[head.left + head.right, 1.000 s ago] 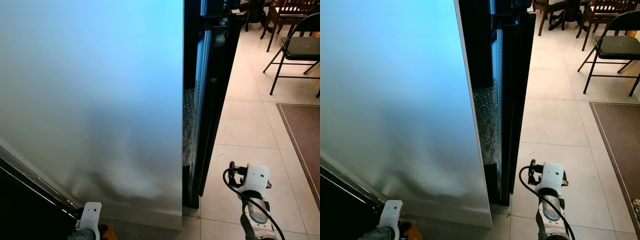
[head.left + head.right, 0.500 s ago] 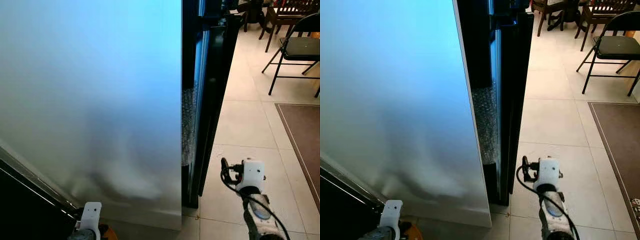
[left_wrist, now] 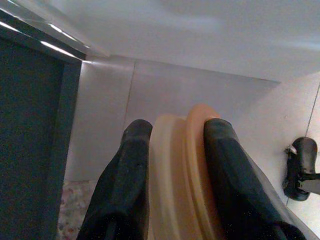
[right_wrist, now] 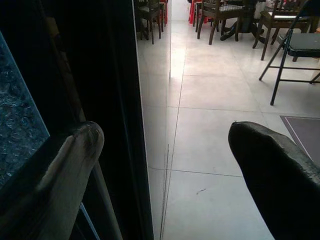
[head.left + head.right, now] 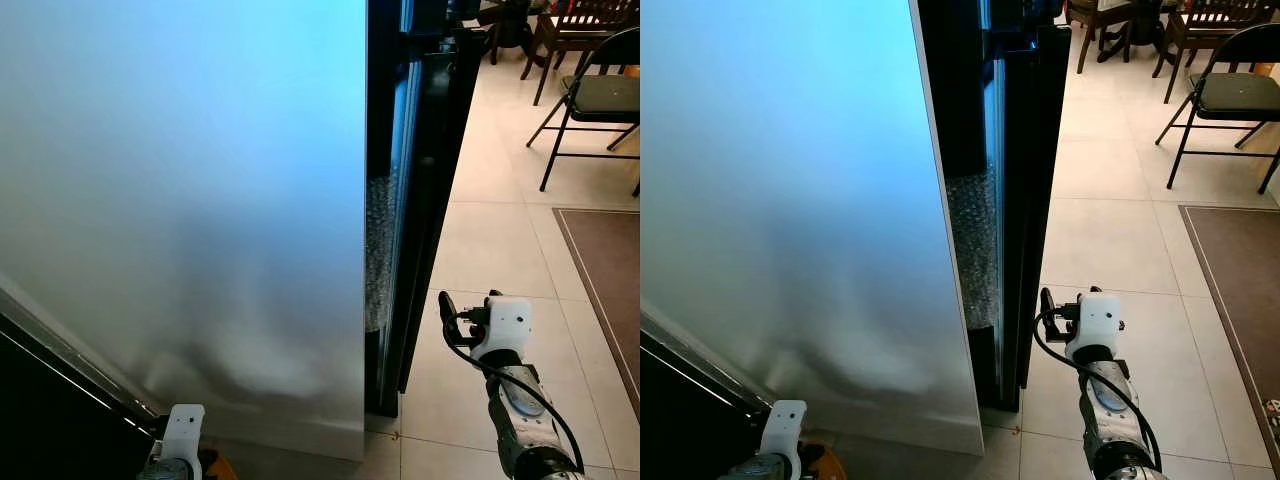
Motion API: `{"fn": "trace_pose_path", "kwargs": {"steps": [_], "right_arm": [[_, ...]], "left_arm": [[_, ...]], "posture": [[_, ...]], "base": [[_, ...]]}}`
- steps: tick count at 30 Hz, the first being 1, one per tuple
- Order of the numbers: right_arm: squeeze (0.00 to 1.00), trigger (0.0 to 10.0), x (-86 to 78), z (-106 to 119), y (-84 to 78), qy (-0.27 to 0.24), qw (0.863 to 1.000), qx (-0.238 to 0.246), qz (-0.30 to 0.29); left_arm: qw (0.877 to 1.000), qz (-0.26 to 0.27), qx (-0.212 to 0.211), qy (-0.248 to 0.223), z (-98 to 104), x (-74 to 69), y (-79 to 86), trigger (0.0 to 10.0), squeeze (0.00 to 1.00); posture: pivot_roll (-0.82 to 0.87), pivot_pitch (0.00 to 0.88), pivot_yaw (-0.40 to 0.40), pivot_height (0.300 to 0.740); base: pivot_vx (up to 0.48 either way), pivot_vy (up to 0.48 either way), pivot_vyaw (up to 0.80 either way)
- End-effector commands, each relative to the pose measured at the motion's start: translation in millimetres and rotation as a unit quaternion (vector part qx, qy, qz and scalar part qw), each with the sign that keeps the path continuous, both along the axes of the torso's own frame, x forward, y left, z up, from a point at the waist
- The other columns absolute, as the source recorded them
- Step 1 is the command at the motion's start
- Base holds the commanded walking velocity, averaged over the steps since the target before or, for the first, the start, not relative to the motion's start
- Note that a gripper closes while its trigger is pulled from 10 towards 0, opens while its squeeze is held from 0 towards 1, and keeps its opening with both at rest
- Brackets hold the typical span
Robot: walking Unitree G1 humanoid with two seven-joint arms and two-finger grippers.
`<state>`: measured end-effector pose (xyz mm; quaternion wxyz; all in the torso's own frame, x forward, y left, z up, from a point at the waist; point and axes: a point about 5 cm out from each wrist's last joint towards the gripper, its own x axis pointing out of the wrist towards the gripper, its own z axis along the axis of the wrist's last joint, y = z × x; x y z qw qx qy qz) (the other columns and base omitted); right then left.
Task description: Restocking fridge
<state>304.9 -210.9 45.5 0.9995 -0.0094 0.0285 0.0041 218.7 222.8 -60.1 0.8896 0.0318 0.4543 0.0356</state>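
Flooring: pale glossy square tiles (image 5: 1110, 230) with thin grout lines, running back into a dining area. Brown mat (image 5: 610, 270) with a darker border lies along the robot's right side.

Furniture, far end: black folding chair (image 5: 1225, 95) with a dark padded seat, standing on the tiles; behind it, wooden chairs (image 4: 215, 11) and a dark pedestal table, well apart from the robot.

Appliance: fridge, directly ahead. Its white door (image 5: 190, 200) stands open, a broad blank face tinted blue toward the top and taking up the robot's left half of the scene. Beside the door's edge sits the fridge's black-framed glass door (image 5: 1025, 180), tall and glossy. Between the two, a narrow gap shows a bubble-textured panel (image 5: 975, 245). Dark cabinet front with a bright metal edge (image 5: 50, 400) sits low on the robot's left.

Left gripper (image 3: 175, 165): by the white door, fingers (image 3: 127, 170) closed onto a pale orange, disc-shaped item (image 3: 182, 170) with a stepped rim, pinched edge-on between both pads. Item is outside the fridge, well above the floor.

Right gripper (image 4: 165, 165): held low, just beside the black-framed glass door's front edge, fingers spread wide with nothing between them; one finger (image 4: 55, 185) lies against the dark edge, though whether it touches is not clear.
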Motion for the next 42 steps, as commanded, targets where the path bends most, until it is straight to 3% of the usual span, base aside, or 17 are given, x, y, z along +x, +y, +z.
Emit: {"fn": "trace_pose_path", "kwargs": {"steps": [1, 2, 5, 10, 25, 42], "right_arm": [[0.0, 10.0, 3.4, 4.2, 3.7, -0.01, 1.0, 0.005, 0.007], [0.0, 10.0, 3.4, 4.2, 3.7, -0.01, 1.0, 0.005, 0.007], [0.0, 10.0, 10.1, 5.3, 27.1, -0.002, 0.997, 0.036, 0.066], [0.0, 10.0, 14.1, 7.4, 32.6, 0.008, 0.994, 0.042, 0.105], [0.0, 10.0, 32.0, 28.5, 33.4, -0.011, 0.992, 0.045, 0.117], [0.0, 10.0, 43.8, 45.0, 19.9, -0.021, 0.995, 0.02, 0.092]], "left_arm": [[1.0, 0.002, 0.006, 0.002, -0.8, -2.6, 3.1, 10.0, 0.0], [1.0, 0.002, 0.006, 0.002, -0.8, -2.6, 3.1, 10.0, 0.0], [1.0, 0.011, 0.004, -0.001, -0.8, -3.0, 4.2, 10.0, 0.0], [1.0, 0.011, 0.004, 0.0, -0.7, -2.8, 4.2, 10.0, 0.0], [1.0, 0.018, -0.002, -0.001, -0.7, -1.8, 1.9, 10.0, 0.0], [1.0, 0.027, -0.006, -0.003, -0.9, -1.2, -0.3, 10.0, 0.0]], "posture": [[-0.09, 0.0, 0.09, 0.74], [-0.09, 0.0, 0.09, 0.74], [-0.07, 0.0, 0.078, 0.74], [-0.06, 0.0, 0.081, 0.74], [-0.05, 0.0, 0.067, 0.74], [-0.05, 0.0, 0.053, 0.74]], "base": [[0.0, 0.0, 0.0], [0.0, 0.0, 0.0], [0.0, 0.0, 0.0], [0.0, 0.0, 0.0], [0.0, 0.0, 0.0], [0.0, 0.0, 0.0]]}}
